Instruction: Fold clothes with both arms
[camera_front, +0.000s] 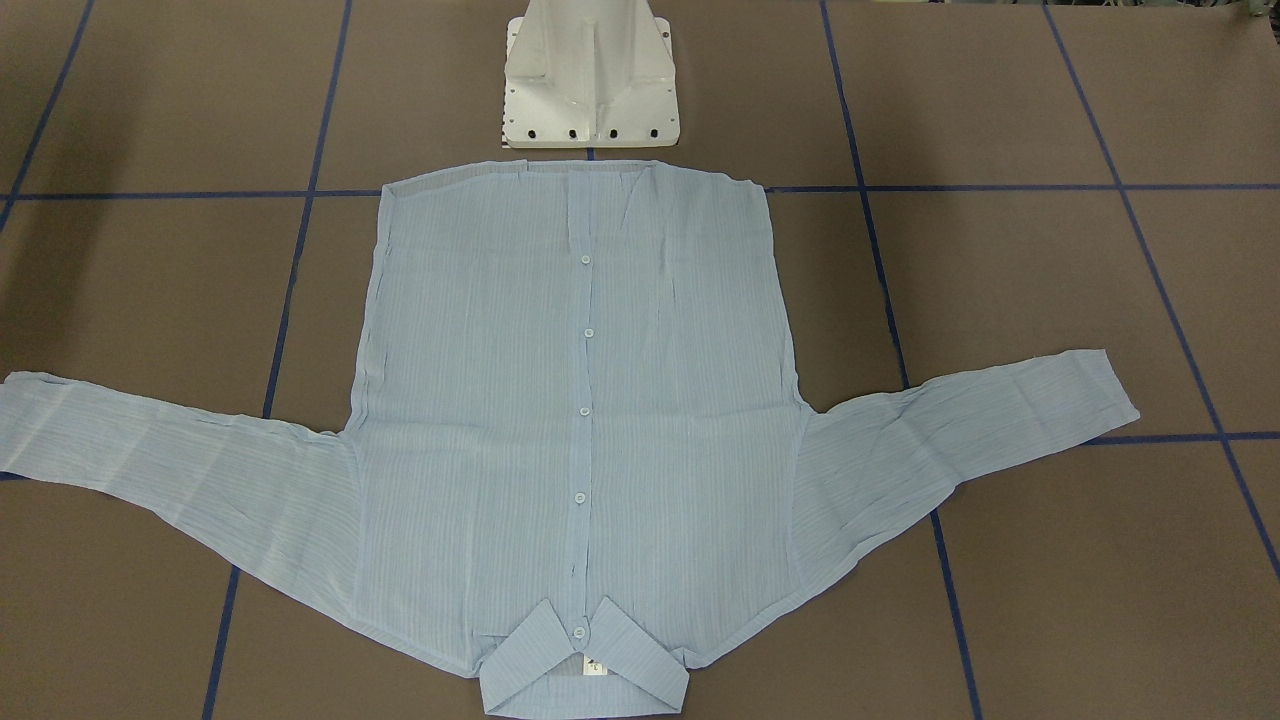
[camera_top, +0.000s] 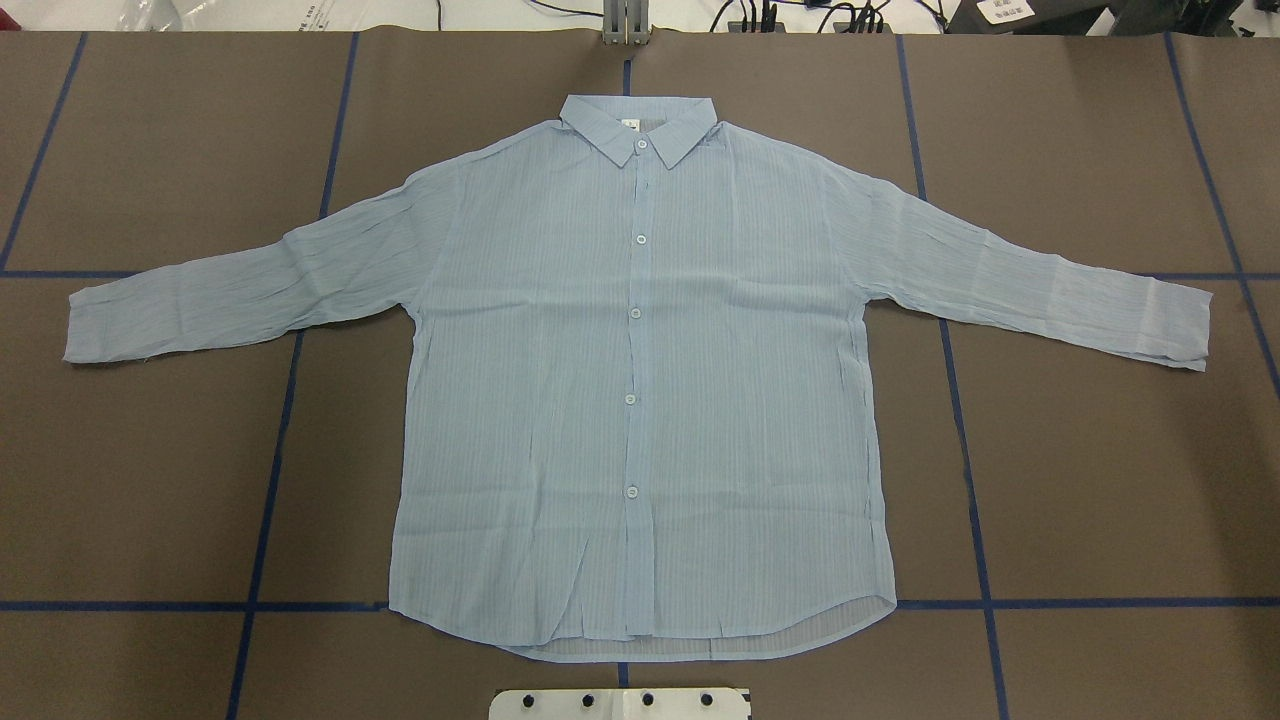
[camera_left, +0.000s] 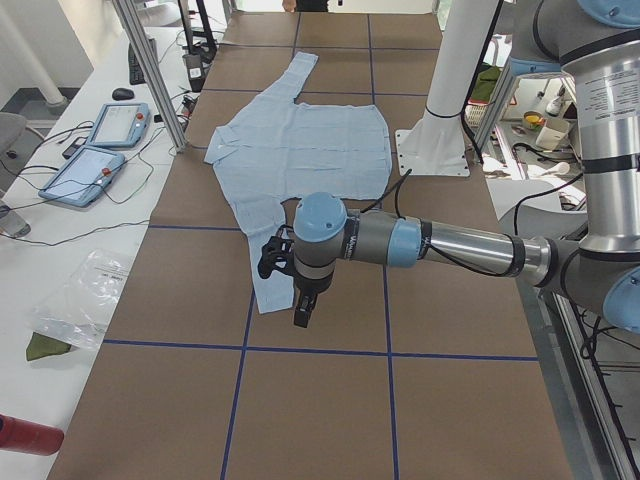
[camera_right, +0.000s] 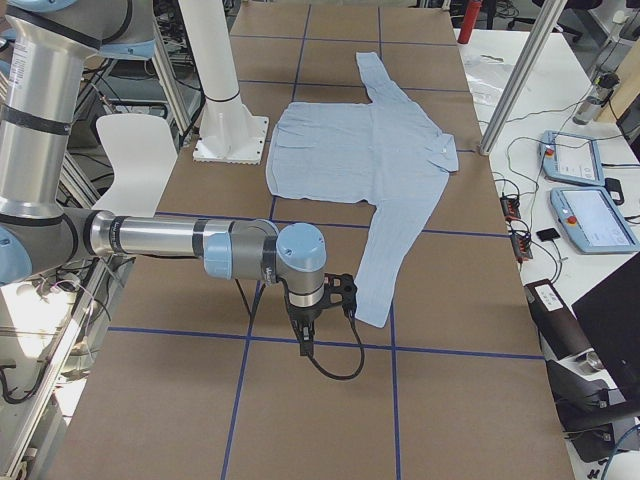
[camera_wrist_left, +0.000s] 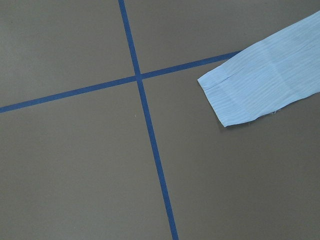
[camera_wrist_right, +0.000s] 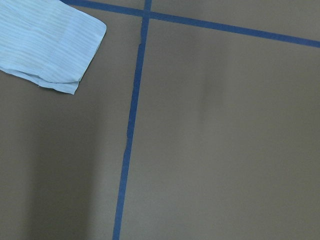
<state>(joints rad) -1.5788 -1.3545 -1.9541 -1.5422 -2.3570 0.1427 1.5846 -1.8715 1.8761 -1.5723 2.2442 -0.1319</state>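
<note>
Shirt (camera_top: 640, 380) lies flat on the table (camera_top: 150, 480), sleeves spread lengthwise. Left cuff (camera_wrist_left: 250, 95) lies just inboard of left gripper (camera_left: 299, 318). Right cuff (camera_wrist_right: 55, 50) lies likewise beside right gripper (camera_right: 303, 345). Jaw opening cannot be determined.

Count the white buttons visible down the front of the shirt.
5 buttons in one line down the shirt: the top button at the collar, then four spaced toward the hem. Creases near the hem might hide another.
</note>
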